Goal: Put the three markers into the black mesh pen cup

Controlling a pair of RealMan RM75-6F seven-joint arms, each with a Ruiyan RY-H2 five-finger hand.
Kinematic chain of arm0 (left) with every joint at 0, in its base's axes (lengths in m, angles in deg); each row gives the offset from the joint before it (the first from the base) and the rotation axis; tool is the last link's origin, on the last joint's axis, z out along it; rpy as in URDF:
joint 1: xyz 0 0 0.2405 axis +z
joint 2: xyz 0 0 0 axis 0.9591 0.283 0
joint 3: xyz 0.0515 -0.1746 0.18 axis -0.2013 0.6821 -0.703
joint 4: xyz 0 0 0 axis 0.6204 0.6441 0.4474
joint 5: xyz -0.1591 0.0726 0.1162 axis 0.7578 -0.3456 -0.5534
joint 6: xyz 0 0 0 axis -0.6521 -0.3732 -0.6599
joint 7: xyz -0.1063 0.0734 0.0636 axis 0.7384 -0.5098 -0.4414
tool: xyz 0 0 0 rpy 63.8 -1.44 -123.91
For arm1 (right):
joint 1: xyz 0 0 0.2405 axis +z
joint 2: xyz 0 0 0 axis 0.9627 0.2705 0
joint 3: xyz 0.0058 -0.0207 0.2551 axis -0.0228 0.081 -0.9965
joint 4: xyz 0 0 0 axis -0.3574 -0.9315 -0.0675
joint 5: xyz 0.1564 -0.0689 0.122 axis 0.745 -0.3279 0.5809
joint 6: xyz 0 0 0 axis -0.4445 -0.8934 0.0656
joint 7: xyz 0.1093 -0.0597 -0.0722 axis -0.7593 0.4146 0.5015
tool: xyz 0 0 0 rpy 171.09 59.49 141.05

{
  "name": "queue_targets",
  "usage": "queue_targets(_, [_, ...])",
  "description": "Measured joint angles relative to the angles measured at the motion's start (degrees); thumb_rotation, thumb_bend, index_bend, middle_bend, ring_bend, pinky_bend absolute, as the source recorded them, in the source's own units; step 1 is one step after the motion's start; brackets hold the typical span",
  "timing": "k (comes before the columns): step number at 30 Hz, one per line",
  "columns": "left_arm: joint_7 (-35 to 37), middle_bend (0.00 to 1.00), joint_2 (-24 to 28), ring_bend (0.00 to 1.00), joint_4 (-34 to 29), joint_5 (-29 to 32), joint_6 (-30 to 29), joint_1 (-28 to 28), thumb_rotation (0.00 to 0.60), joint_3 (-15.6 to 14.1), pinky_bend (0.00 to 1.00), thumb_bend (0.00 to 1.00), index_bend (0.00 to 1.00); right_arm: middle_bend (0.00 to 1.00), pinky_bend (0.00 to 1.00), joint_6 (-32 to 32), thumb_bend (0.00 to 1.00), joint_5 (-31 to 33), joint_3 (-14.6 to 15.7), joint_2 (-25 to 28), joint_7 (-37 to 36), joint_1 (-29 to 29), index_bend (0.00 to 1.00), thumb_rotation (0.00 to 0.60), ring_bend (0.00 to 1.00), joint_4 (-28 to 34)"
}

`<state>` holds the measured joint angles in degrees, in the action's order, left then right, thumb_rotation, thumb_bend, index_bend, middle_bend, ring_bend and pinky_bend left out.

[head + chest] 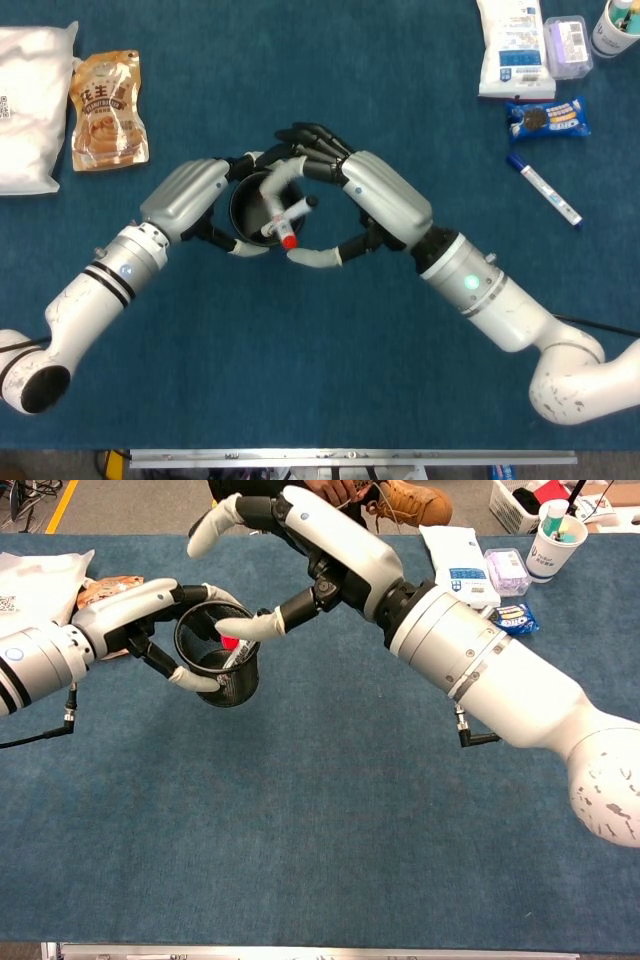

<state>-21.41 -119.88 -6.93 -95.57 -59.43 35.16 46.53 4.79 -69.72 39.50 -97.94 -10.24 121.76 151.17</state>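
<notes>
Blue cloth table (330, 380): black mesh pen cup (252, 212) is gripped at its wall by the left hand (190, 195), fingers wrapped around it. Red-capped marker (281, 218) is inside the cup, released by the right hand (350, 195), its fingers spread; long axis runs near-vertical. Blue marker (544, 189) lies far right, diagonal, well apart.

left robot hand (150, 625) gripping mesh cup (222, 665), right robot hand (285, 555) above

Both robot hands (330, 205) crowd the cup (222, 665) mouth.
</notes>
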Motion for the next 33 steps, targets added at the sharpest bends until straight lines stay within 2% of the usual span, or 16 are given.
queue_targets(2, [0.0, 0.38, 0.2, 0.35, 0.0, 0.04, -0.1, 0.09, 0.6, -0.06, 0.27, 0.14, 0.21, 0.17, 0.02, -0.34, 0.07, -0.23, -0.22, 0.04, 0.22, -0.12, 0.18, 0.6, 0.05, -0.34])
queue_targets(5, [0.09, 0.38, 0.75, 0.35, -0.07, 0.0, -0.38, 0.37, 0.6, -0.24, 0.27, 0.14, 0.21, 0.17, 0.02, -1.47, 0.07, -1.21, -0.48, 0.87, 0.58, -0.62, 0.19, 0.6, 0.05, -0.67])
queue_targets(9, [0.34, 0.38, 1.91, 0.35, -0.38, -0.46, -1.12, 1.03, 0.6, -0.65, 0.27, 0.14, 0.21, 0.21, 0.02, -4.51, 0.1, -4.64, -0.2, 2.58, 1.75, -1.8, 0.29, 0.6, 0.05, -2.48])
queue_targets(12, [0.53, 0.38, 2.99, 0.35, -0.68, -1.11, -1.71, 1.58, 0.6, -1.06, 0.27, 0.14, 0.21, 0.24, 0.02, -6.03, 0.13, -7.63, 0.95, 5.81, 2.17, -2.98, 0.39, 0.6, 0.06, -4.28])
queue_targets(15, [0.8, 0.38, 4.05, 0.35, -0.93, -1.75, -2.19, 2.13, 0.6, -1.55, 0.27, 0.14, 0.21, 0.25, 0.02, -6.26, 0.14, -9.73, 3.13, 10.49, 2.11, -4.33, 0.43, 0.6, 0.06, -5.99])
queue_targets(19, [1.24, 0.38, 5.11, 0.35, -1.13, -2.73, -2.64, 2.81, 0.6, -2.4, 0.27, 0.14, 0.21, 0.25, 0.02, -6.06, 0.15, -13.36, 7.84, 16.96, 2.46, -6.45, 0.45, 0.6, 0.06, -10.2])
queue_targets(21, [1.43, 0.38, 5.35, 0.35, -1.13, -3.06, -2.68, 3.02, 0.6, -2.78, 0.27, 0.14, 0.21, 0.25, 0.02, -6.02, 0.15, -15.07, 9.61, 18.44, 2.96, -7.12, 0.45, 0.6, 0.06, -12.69])
queue_targets(28, [2.06, 0.38, 5.46, 0.35, -0.56, -4.08, -3.15, 3.64, 0.6, -3.62, 0.27, 0.14, 0.21, 0.25, 0.02, -6.35, 0.15, -20.7, 14.49, 20.05, 5.27, -8.59, 0.46, 0.6, 0.06, -24.41])
queue_targets(33, [2.97, 0.38, 5.05, 0.35, 0.31, -4.7, -3.25, 3.7, 0.6, -3.83, 0.27, 0.14, 0.21, 0.25, 0.02, -6.78, 0.09, -23.67, 16.87, 18.48, 7.12, -9.04, 0.46, 0.6, 0.06, -33.55])
